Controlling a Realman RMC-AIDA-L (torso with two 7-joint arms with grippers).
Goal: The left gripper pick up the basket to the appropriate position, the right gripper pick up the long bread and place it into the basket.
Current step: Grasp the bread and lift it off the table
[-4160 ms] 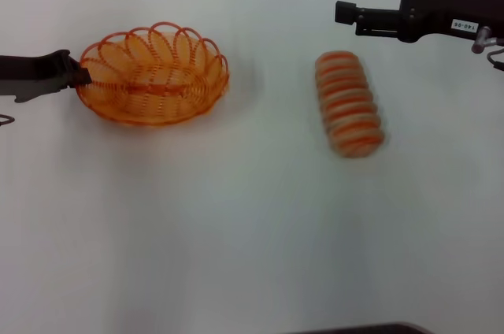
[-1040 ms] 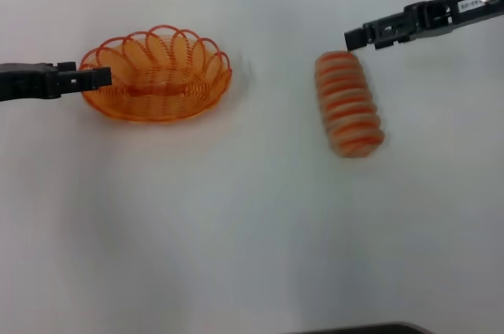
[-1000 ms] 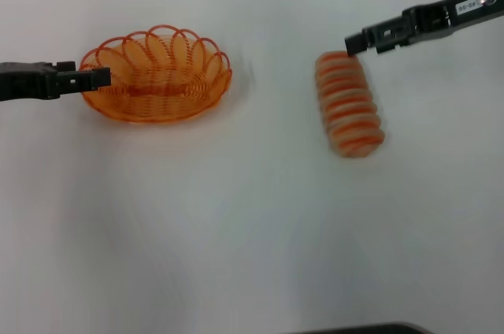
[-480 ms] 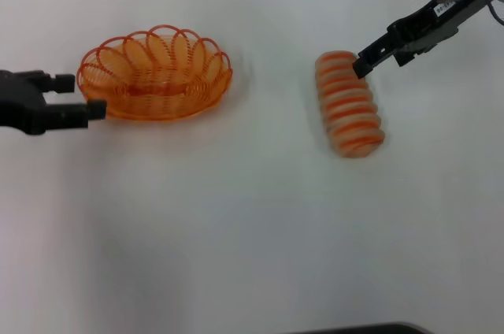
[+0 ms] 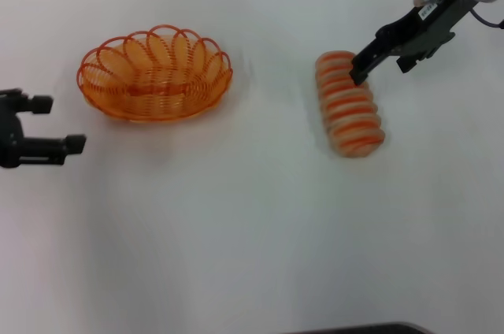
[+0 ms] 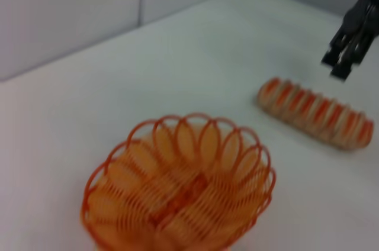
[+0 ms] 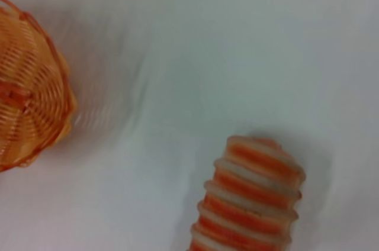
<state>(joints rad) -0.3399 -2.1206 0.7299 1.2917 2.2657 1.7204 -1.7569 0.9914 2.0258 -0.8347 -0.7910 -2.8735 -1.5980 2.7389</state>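
Hovering over the far end of the long bread (image 5: 349,103), the right gripper (image 5: 365,63) has its dark fingers (image 5: 358,68) angled down toward the loaf. Those fingers are spread apart. No grip on the loaf shows, and whether the tips touch it cannot be made out.

Left gripper (image 5: 57,123) is raised at the robot's left, fingers (image 5: 73,142) spread apart with nothing between them. It holds nothing. The basket (image 5: 154,73) lies beyond and to the right of it, apart, with bare table (image 5: 236,224) between fingertip and rim.

Progress, judged from the layout: the basket stands upright on the table, unheld. If it is already at its chosen spot, that step is finished; the pictures cannot confirm this. Bread step not yet done: the loaf lies flat on the table, well apart from the basket, on the robot's right.

Left to do: close on the loaf, lift, carry across to the basket, set down lengthwise inside.

Left wrist view: basket (image 6: 177,189) close in the foreground, empty; loaf (image 6: 315,113) farther off with the right gripper (image 6: 342,55) over it. Right wrist view: striped end of the loaf (image 7: 251,198) near, basket rim (image 7: 32,85) off at the edge.
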